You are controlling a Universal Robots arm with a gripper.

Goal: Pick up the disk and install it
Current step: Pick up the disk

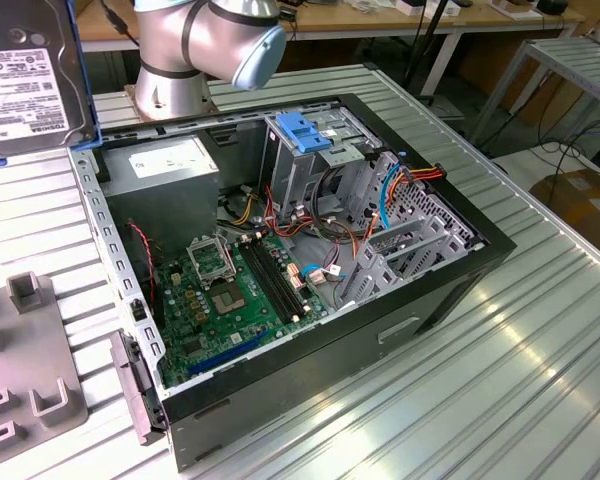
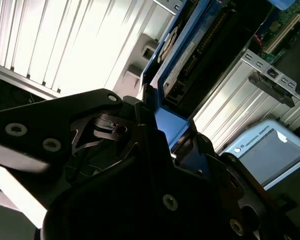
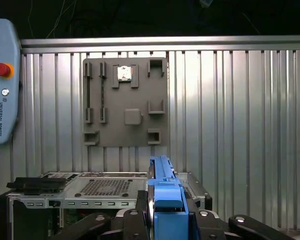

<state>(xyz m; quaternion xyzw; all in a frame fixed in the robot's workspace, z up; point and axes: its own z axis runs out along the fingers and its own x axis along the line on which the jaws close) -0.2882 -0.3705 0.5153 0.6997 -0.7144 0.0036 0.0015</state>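
Observation:
The disk (image 1: pixel 25 75), a black drive with a white label and blue side rails, hangs in the air at the exterior view's upper left, above the table and to the left of the open computer case (image 1: pixel 380 340). In both wrist views my gripper (image 3: pixel 167 216) is shut on the disk's blue rail (image 3: pixel 165 197), with a black finger on each side. In the second wrist view the disk (image 2: pixel 187 55) extends away from the gripper (image 2: pixel 165 125) on edge. The tall grey drive cage with a light-blue latch (image 1: pixel 302 135) stands inside the case at the back.
A grey fixture plate (image 1: pixel 20 350) with raised blocks lies on the ribbed metal table at the exterior view's left. The arm's base stands behind the case. Cables and a green motherboard (image 1: pixel 230 290) fill the case floor. A teach pendant (image 3: pixel 2 80) rests nearby.

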